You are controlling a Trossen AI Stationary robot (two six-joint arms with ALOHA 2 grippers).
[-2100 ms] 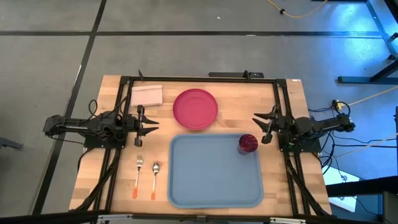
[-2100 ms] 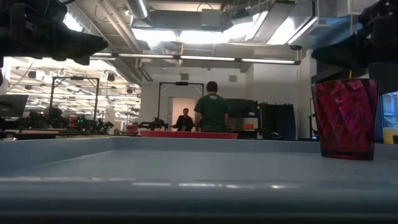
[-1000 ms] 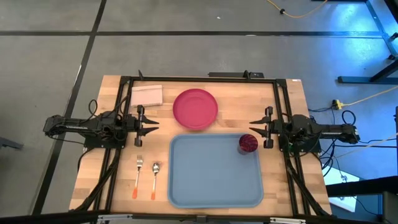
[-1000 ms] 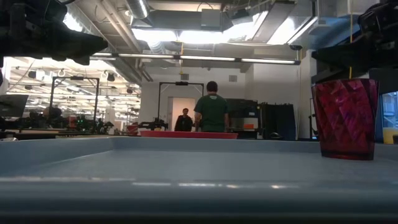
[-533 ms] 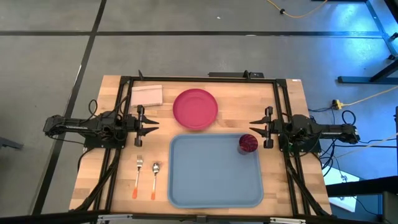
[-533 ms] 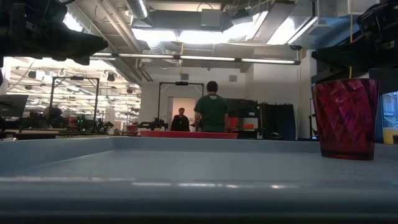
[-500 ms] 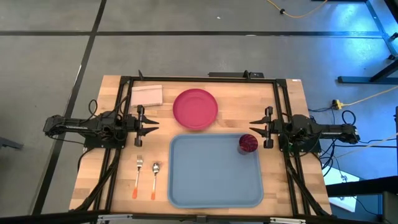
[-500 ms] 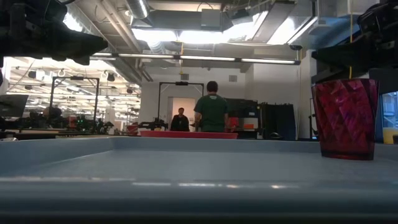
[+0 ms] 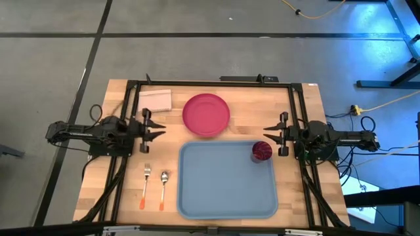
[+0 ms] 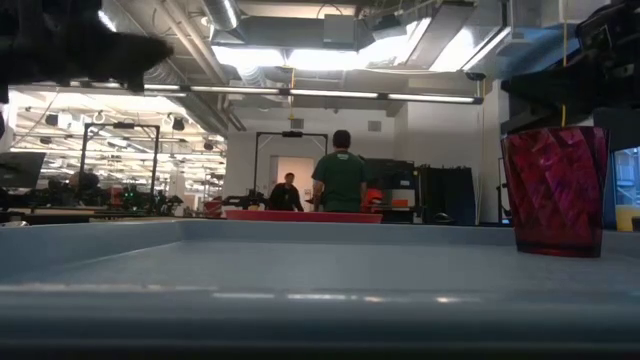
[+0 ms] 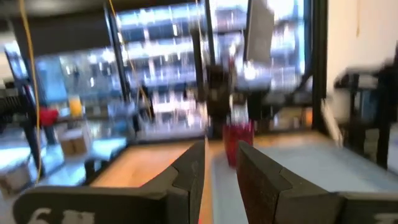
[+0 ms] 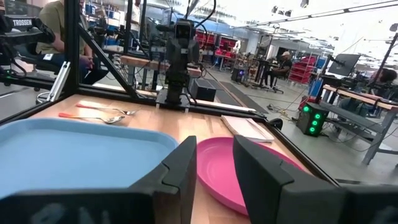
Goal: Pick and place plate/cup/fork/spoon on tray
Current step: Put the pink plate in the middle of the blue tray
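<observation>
The light-blue tray (image 9: 226, 196) lies at the table's near middle. The dark red cup (image 9: 262, 151) stands upright in the tray's far right corner and also shows in the low view (image 10: 556, 190). The pink-red plate (image 9: 206, 115) lies flat on the table beyond the tray. The fork (image 9: 146, 183) and the spoon (image 9: 163, 187) lie side by side on the table left of the tray. My left gripper (image 9: 159, 130) hovers open and empty left of the plate. My right gripper (image 9: 265, 130) hovers open and empty just beyond the cup.
A white folded napkin (image 9: 155, 100) lies at the far left, beside the plate. Black frame rails run along the table's left, right and far edges. In the low view, people stand in the room beyond the table.
My left gripper has risen a little. It stays open and empty. The cup, plate, fork, spoon and tray have kept their places.
</observation>
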